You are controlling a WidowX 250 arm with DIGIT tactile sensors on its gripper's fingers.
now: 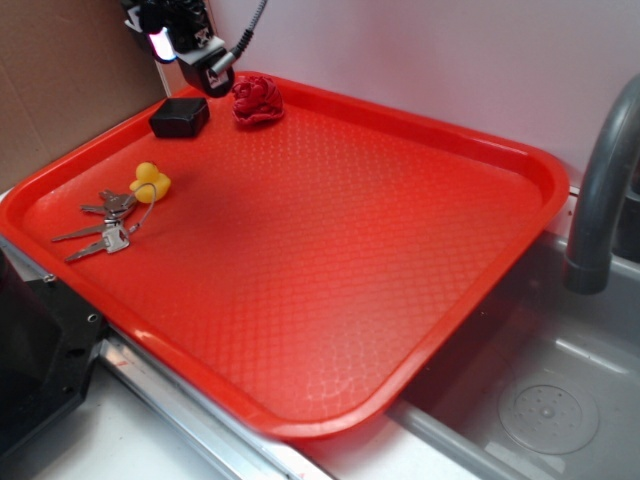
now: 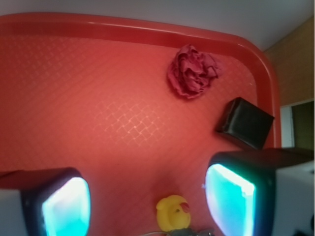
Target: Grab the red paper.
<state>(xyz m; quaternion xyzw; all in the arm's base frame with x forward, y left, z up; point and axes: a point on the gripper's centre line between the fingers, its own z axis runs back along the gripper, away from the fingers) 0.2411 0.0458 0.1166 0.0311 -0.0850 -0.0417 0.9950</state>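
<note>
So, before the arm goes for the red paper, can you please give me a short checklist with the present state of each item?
1. Hand open: ok, both fingers stand wide apart in the wrist view, nothing between them.
2. Red paper wad visible and uncovered: ok, it lies free on the red tray near the far rim.
3. Hand lined up over the wad: not ok, in the wrist view the wad sits well off from the gap between the fingers.
4. Neighbours clear of the wad: ok, the small black box lies beside it with a gap; rubber duck and keys are farther off.
5. Hand height above the tray: still well above it, not down yet.
</note>
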